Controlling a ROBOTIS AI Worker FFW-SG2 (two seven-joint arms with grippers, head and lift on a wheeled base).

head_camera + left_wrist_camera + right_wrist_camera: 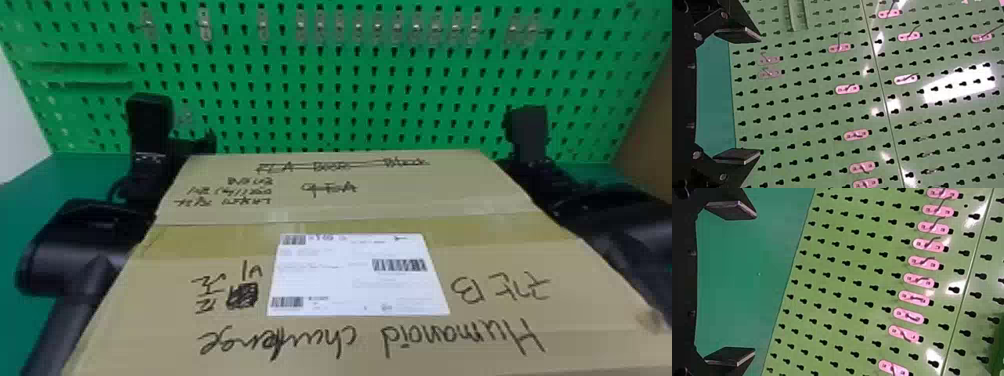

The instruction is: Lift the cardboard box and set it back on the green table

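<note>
Pegboard [320, 105], green, one: upright behind everything, rows of dark keyhole slots across its face. Surface [20, 235], green: in front of the pegboard, seen at the left of the head view beside the left arm. Cardboard box [365, 330], brown, closed, one: before the pegboard, between the two arms, its top facing the head camera; whether it rests on the surface or is raised, cannot tell. Arms, black, two: left arm [75, 245] along the box's left side, right arm [620, 230] along its right. Tools, two: left tool [195, 145] near the box's far left corner, right tool [525, 170] near its far right corner; whether either presses on the cardboard, cannot tell. In its wrist view the left tool [760, 94] has its fingers [740, 33] set wide, bare green surface and pegboard seen through the gap. The right tool [755, 284], likewise wide, has green surface between its fingers [732, 209]. Tape [500, 225], yellowish, one band: across the box top from side to side. Shipping label [350, 280], white, with barcodes: on the box top, overlapping the tape. Hooks [262, 25], metal, several: fixed to the pegboard, many in a row near the head view's top. Handwriting, black: around the label and beyond the tape.
</note>
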